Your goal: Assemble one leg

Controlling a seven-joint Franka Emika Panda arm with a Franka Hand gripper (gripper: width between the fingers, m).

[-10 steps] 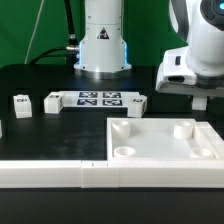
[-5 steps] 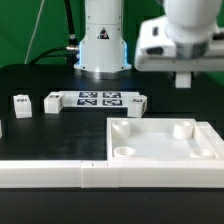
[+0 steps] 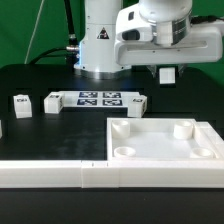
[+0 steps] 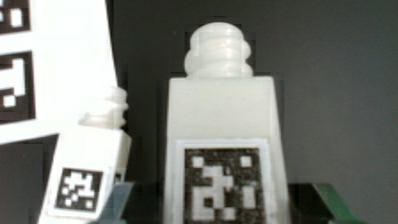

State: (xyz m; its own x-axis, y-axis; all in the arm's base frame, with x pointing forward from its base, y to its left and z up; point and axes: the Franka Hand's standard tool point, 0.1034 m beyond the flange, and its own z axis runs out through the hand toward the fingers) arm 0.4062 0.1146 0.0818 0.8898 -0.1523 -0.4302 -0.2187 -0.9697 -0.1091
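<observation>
The jaws are clamped on the leg [image 4: 217, 110], as we see in the wrist view (tagged face toward the camera, ribbed tip pointing away). In the exterior view we find it held clear above the table [image 3: 40, 85], at about two o'clock, beyond the white panel [image 3: 160, 140].

exterior: table-level, facing arm [image 3: 150, 25] | wrist: close on leg [image 4: 221, 130] | shared: marker board [image 3: 98, 99]

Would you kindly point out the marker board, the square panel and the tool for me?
marker board [image 3: 97, 100]: exterior view, on its middle.
square panel [image 3: 160, 140]: exterior view, bare flat centre.
tool [image 3: 168, 76]: exterior view, between its fingertips.
</observation>
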